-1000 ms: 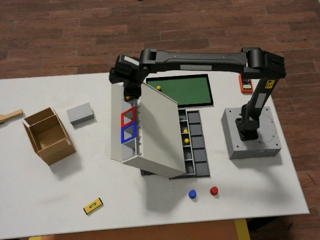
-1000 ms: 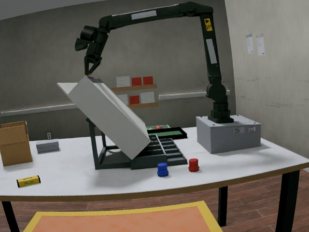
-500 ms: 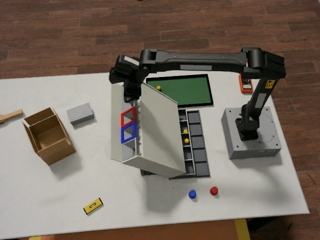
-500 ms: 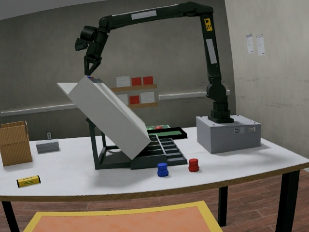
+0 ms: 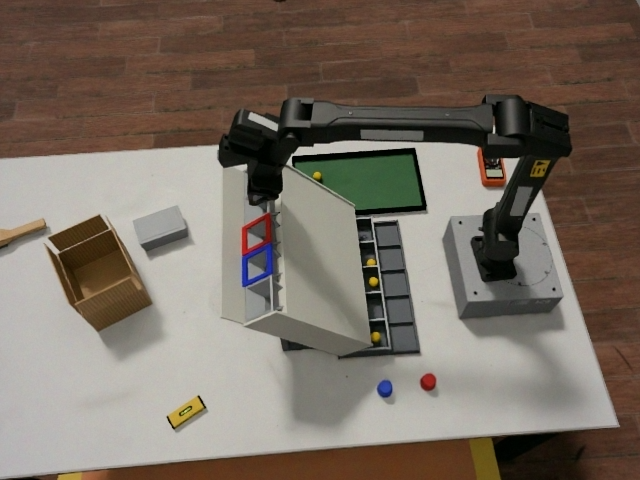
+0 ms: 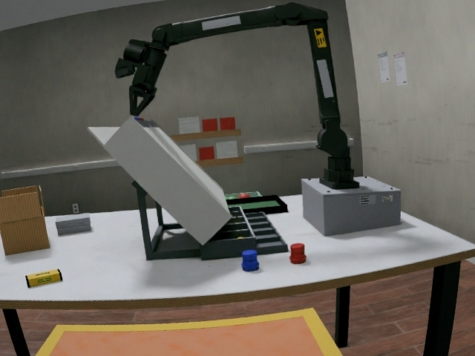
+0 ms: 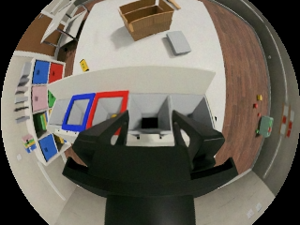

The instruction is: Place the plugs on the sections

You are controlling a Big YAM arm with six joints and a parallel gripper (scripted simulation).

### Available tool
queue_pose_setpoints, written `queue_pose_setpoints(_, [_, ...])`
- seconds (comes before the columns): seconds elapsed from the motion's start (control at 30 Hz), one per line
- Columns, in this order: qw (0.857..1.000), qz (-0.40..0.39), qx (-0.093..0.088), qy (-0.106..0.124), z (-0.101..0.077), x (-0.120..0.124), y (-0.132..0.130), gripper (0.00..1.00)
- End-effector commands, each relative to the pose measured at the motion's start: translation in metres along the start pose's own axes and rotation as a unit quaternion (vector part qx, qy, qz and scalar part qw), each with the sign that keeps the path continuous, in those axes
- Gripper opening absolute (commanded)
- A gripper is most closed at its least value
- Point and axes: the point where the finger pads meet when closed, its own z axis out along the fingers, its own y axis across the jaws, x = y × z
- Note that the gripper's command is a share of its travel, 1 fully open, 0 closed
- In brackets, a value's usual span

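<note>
My gripper (image 5: 262, 203) (image 6: 136, 111) is open and empty. It hangs just above the top of the funnel rack, over a plain grey funnel (image 7: 150, 122) next to the red-banded funnel (image 5: 256, 234). The blue-banded funnel (image 5: 257, 265) is one further towards the front. In the wrist view the red band (image 7: 112, 109) and the blue band (image 7: 78, 112) lie left of my fingers. A white sloped cover (image 5: 315, 263) hides the pipes. Yellow marbles lie in three sections (image 5: 371, 261) (image 5: 373, 281) (image 5: 375, 336) of the dark section row. The red plug (image 5: 428, 381) and the blue plug (image 5: 384, 388) stand on the table in front.
A green marble tray (image 5: 367, 180) holds one yellow marble (image 5: 317, 176) behind the rack. A cardboard box (image 5: 95, 271), a grey block (image 5: 159, 226) and a yellow level (image 5: 186, 411) lie to the left. The arm's grey base (image 5: 501, 266) and an orange device (image 5: 491, 167) stand to the right.
</note>
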Motion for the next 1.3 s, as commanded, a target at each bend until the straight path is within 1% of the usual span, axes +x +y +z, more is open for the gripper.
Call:
queue_pose_setpoints(0.0, [1.000, -0.001, 0.001, -0.008, -0.0050, -0.0044, -0.0001, 0.59])
queue_pose_setpoints(1.17, [1.000, -0.001, 0.001, -0.008, -0.0050, -0.0044, -0.0001, 0.59])
queue_pose_setpoints(1.27, [1.000, -0.001, 0.001, -0.008, -0.0110, -0.0070, 0.0003, 0.59])
